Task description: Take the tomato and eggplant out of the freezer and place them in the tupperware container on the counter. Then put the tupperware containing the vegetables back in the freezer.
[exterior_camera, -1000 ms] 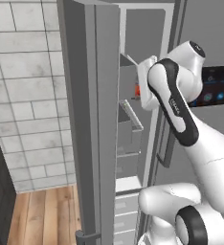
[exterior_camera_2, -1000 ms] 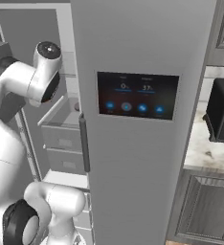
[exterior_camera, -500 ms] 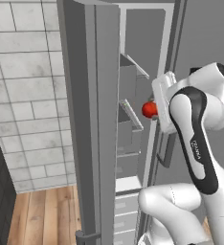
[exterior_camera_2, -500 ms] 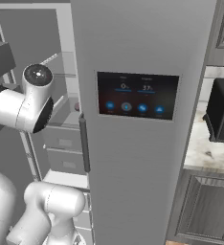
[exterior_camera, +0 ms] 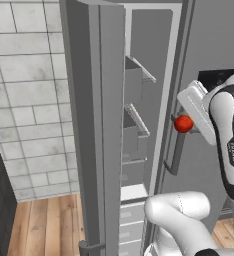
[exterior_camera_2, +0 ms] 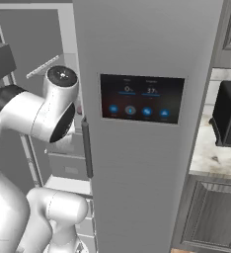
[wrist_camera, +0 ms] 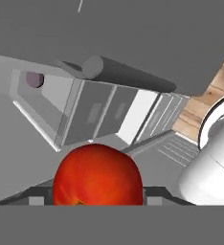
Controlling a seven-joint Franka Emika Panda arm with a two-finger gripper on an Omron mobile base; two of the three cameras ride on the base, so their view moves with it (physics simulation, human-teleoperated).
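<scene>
While clamped between the two dark finger tips of the gripper [wrist_camera: 97,201], the tomato [wrist_camera: 98,175] appears as a glossy red-orange ball with a soft highlight on its crown. From the left base view the tomato [exterior_camera: 183,123] hangs in front of the closed grey freezer door, just beside its long vertical handle [exterior_camera: 175,150], outside the open compartment. Beyond it, the eggplant [wrist_camera: 34,79] shows as a dull purple lump on a freezer [exterior_camera: 109,125] shelf. Smooth grey door bins [exterior_camera: 135,132] line the open door. A dark touch panel [exterior_camera_2: 141,98] carries blue icons and figures too small to read. Wood flooring [exterior_camera: 46,225] meets grey tiled wall.
</scene>
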